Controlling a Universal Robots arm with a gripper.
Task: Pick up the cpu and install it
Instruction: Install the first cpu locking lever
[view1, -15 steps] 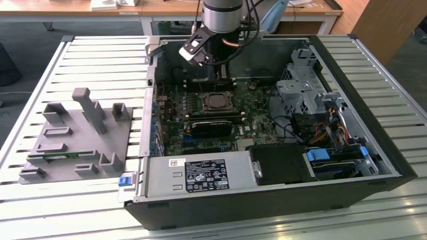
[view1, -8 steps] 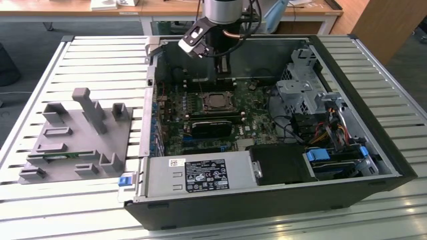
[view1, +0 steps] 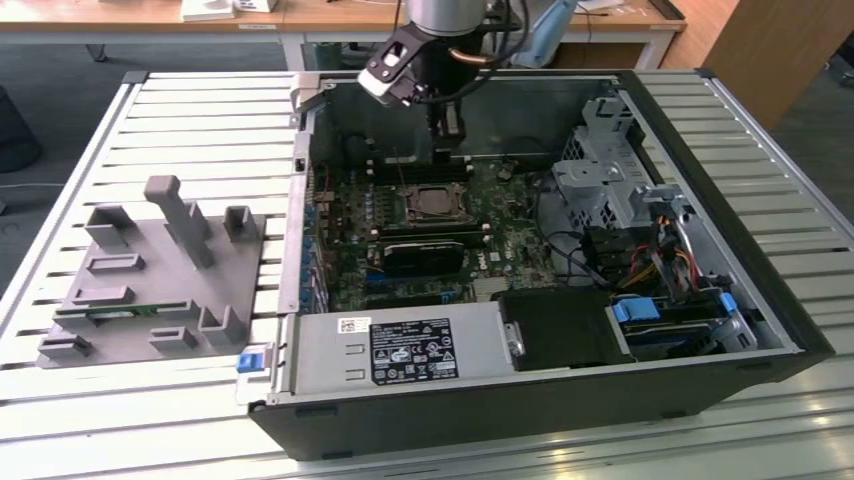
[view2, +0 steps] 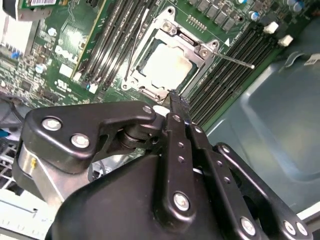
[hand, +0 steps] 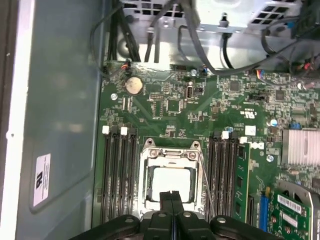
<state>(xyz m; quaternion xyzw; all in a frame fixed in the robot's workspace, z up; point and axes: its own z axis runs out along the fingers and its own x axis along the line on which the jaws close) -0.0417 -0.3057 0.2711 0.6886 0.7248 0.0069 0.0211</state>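
1. An open computer case (view1: 747, 335) lies on its side on a slatted metal tabletop (view1: 174, 110), covering the middle and the exterior view's right of it, with the green motherboard (view1: 350, 268) facing up inside
2. The robot arm (view1: 447, 15) comes down into the case from the tabletop's far edge and hangs over the far part of the motherboard
3. In both wrist views the gripper (hand: 171, 194) has its black fingers (hand: 166, 201) pressed together, with nothing held between them
4. The cpu (hand: 172, 181), a pale silvery square, lies flat in its socket (hand: 147, 170) near the middle of the motherboard, with a metal frame around it
5. The fingertips sit over one edge of the cpu; whether they touch it cannot be told
6. A thin wire lever (view2: 235, 59) stands out from one side of the socket, reaching across the neighbouring slots
7. Black memory slots (hand: 117, 180) run along both sides of the socket, and a green memory stick (hand: 243, 185) stands in one of them
8. A silver power supply box (view1: 394, 350) fills the side of the case nearest the tabletop's near edge, and a black block (view1: 427, 250) sits just on the near side of the socket
9. A grey holder (view1: 147, 270) with upright posts stands by the tabletop's edge on the exterior view's left, beside the case and well apart from the arm
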